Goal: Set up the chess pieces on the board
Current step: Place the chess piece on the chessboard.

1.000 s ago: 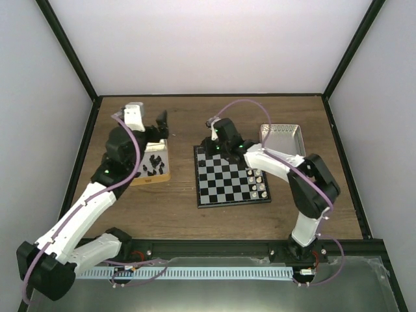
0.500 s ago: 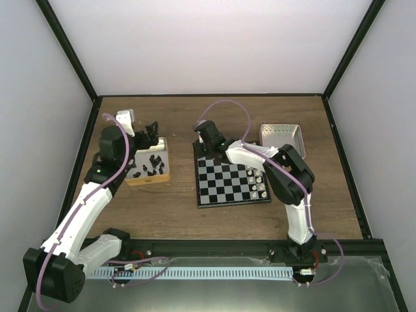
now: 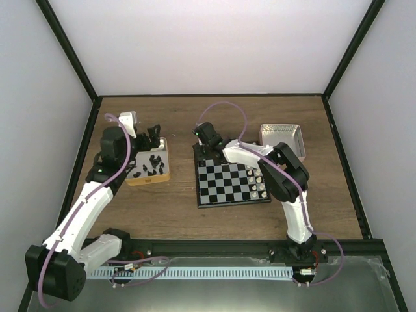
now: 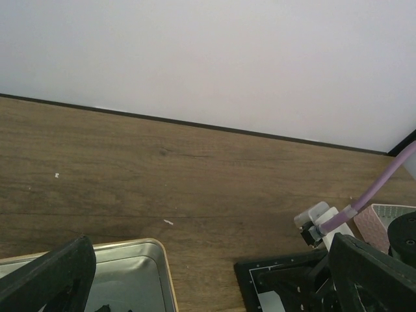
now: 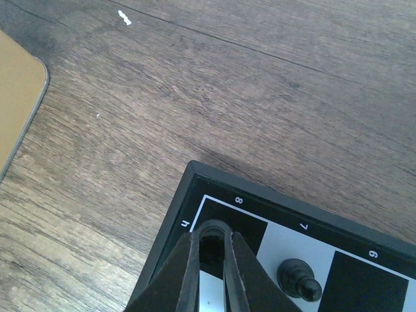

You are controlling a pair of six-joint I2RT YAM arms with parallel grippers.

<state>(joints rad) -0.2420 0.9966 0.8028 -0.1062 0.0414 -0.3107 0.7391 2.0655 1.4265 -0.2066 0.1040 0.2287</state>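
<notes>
The board (image 3: pixel 231 182) lies mid-table. Its far left corner shows in the right wrist view (image 5: pixel 195 179). My right gripper (image 3: pixel 204 138) is low over that corner. In the right wrist view my right gripper (image 5: pixel 212 237) is shut on a black chess piece (image 5: pixel 212 248) over the corner square by the 8 mark. A black pawn (image 5: pixel 298 278) stands on the neighbouring white square. Several black chess pieces (image 3: pixel 151 165) lie in a tan-sided tin (image 3: pixel 148 179). My left gripper (image 3: pixel 151 135) hangs open and empty over that tin's far edge, its fingers (image 4: pixel 55 276) wide apart.
Several light pieces (image 3: pixel 259 183) stand on the board's right side. An empty metal tin (image 3: pixel 283 138) sits at the back right. The tan tin's edge shows in the right wrist view (image 5: pixel 16 97). The enclosure's back wall (image 4: pixel 208 58) is close behind.
My right gripper has come down at the board's far left corner. My left arm has come down, its gripper now over the tin's far edge.
</notes>
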